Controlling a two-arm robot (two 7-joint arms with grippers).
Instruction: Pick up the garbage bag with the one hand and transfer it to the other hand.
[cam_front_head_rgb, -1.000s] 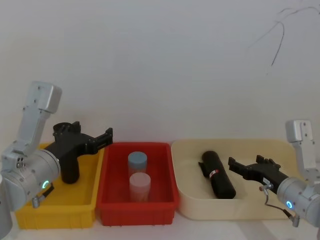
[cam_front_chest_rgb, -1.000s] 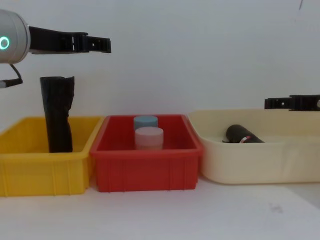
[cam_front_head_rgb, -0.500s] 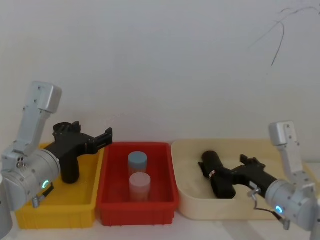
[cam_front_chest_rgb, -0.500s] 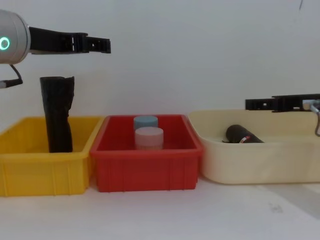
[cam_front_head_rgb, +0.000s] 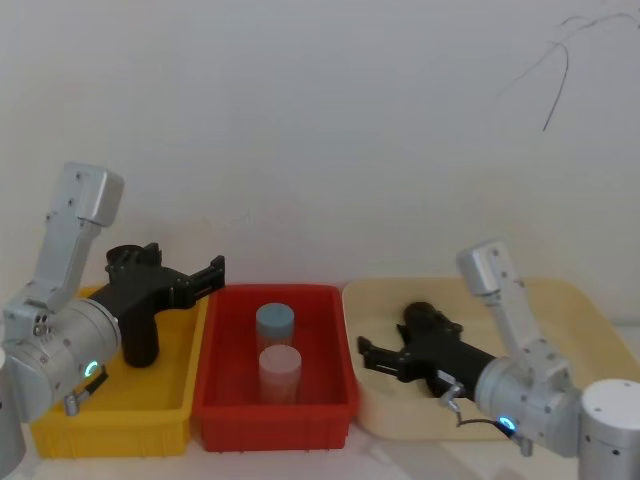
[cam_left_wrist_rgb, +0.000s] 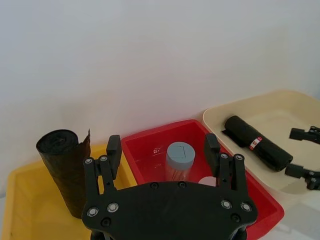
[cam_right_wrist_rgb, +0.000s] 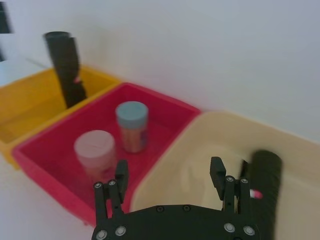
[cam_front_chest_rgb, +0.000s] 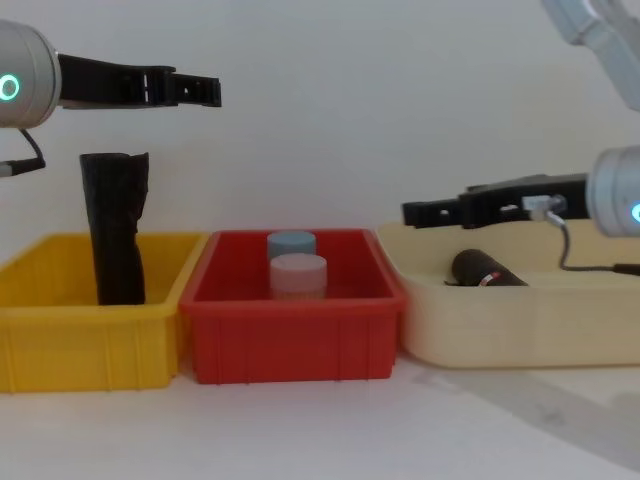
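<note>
- Right hand (cam_front_chest_rgb: 412, 212): fingers spread, nothing held. Poised level over cream bin (cam_front_chest_rgb: 500, 322), tips near wall beside red bin (cam_front_chest_rgb: 290, 345).
- Garbage bag (cam_front_chest_rgb: 486, 270): lies on side on cream bin floor, red-and-white band visible. Sits below right hand with clear gap.
- Left hand (cam_front_chest_rgb: 205, 91): fingers spread, empty. Held high over yellow bin (cam_front_chest_rgb: 80, 340), pointing toward red bin.
- Crumple-topped black roll (cam_front_chest_rgb: 115, 230): upright in yellow bin.
- Red bin: middle of row. Blue canister (cam_front_chest_rgb: 291, 243) behind pink canister (cam_front_chest_rgb: 298, 275).
- Three bins side by side on white counter (cam_front_chest_rgb: 320, 430).
</note>
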